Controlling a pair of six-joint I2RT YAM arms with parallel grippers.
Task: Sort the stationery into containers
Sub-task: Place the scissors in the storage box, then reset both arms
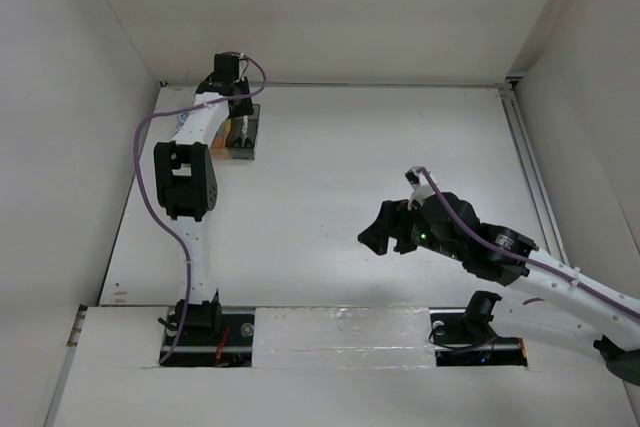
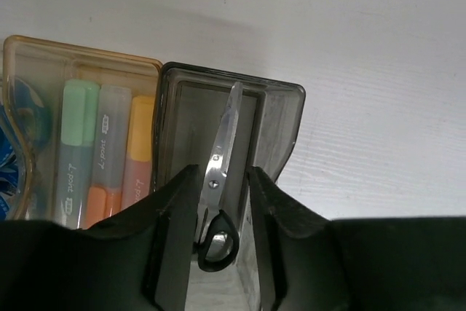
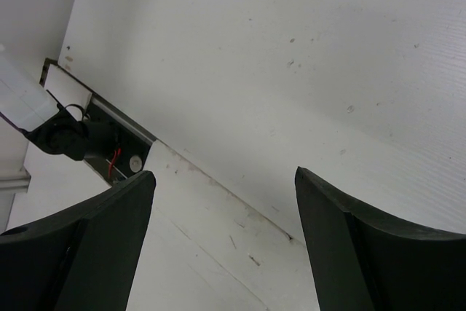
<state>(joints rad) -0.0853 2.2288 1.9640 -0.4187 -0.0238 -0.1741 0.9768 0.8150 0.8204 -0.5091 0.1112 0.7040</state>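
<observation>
Smoky grey plastic bin [image 2: 282, 125], far left on the table [image 1: 350, 177], holds the steel-bladed scissors [image 2: 227, 129], handle partly hidden between the slightly parted jaws of the left gripper [image 2: 223, 171]. The right gripper [image 3: 224, 176] gapes wide, empty.

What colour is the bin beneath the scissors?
Smoky dark grey bin, translucent; the left wrist view shows it best.

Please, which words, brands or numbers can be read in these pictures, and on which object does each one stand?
Green-capped marker: pale script along the barrel, perhaps beginning "L"; too blurred to read surely.
Grey-capped marker: the same kind of script, also blurred.
Scissors, amber bin, dark grey bin: no text visible.
</observation>
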